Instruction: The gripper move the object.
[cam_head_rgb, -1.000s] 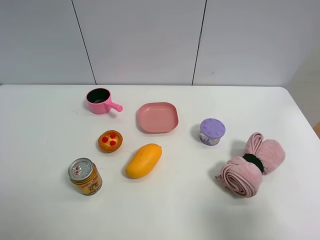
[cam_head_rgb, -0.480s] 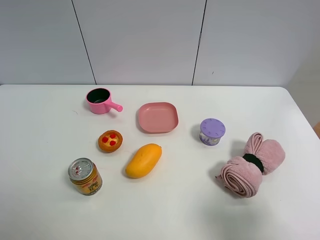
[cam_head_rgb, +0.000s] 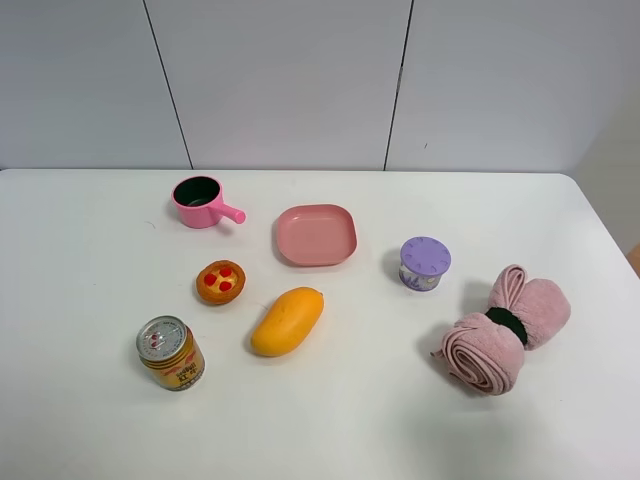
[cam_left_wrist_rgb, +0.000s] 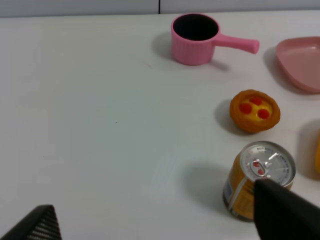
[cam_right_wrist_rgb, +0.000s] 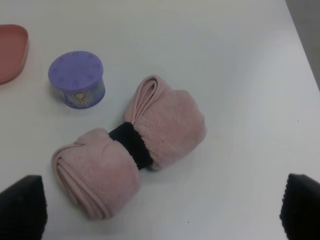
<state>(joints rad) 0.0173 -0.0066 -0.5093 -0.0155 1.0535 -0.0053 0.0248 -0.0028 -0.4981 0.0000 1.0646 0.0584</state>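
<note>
The small round orange-brown tart (cam_head_rgb: 220, 282) with red berry spots lies on the white table, left of centre, between the pink pot and the can. It also shows in the left wrist view (cam_left_wrist_rgb: 255, 110), far ahead of the left gripper (cam_left_wrist_rgb: 160, 225). That gripper is open and empty, with only its two black fingertips (cam_left_wrist_rgb: 285, 212) showing, set wide apart. The right gripper (cam_right_wrist_rgb: 160, 210) is also open and empty, above the table near the pink towel. Neither gripper nor arm shows in the exterior high view.
An orange mango (cam_head_rgb: 287, 320) lies right of the tart. A yellow can (cam_head_rgb: 170, 352) stands in front of it. A pink pot (cam_head_rgb: 203, 201) and pink plate (cam_head_rgb: 316, 235) sit behind. A purple-lidded cup (cam_head_rgb: 425, 263) and rolled pink towel (cam_head_rgb: 505, 328) are at the right.
</note>
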